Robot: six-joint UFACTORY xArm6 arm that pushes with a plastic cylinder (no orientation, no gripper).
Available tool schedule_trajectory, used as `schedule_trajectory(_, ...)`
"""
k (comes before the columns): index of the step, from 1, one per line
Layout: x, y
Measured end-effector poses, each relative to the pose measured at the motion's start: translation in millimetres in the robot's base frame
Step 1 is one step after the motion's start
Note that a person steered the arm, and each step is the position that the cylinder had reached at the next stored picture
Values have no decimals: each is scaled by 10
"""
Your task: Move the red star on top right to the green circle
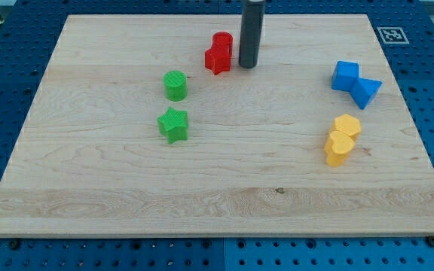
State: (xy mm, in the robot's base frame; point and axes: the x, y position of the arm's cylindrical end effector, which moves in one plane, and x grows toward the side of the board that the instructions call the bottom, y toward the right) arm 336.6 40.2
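A red star lies near the view's top centre, touching a red cylinder just above it. My tip stands just to the right of the red star, close to it. A green circle block lies to the lower left of the red star. A green star lies right below the green circle.
A blue cube and a blue triangle block touch at the view's right. Two yellow blocks touch below them. The wooden board ends at a blue pegboard on all sides.
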Motion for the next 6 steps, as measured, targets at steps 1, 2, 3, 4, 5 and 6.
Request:
schedule_trajectory(1,11,-272)
schedule_trajectory(2,11,-448)
schedule_trajectory(3,11,-647)
schedule_trajectory(4,11,-732)
schedule_trajectory(5,-2,-651)
schedule_trajectory(6,-115,-619)
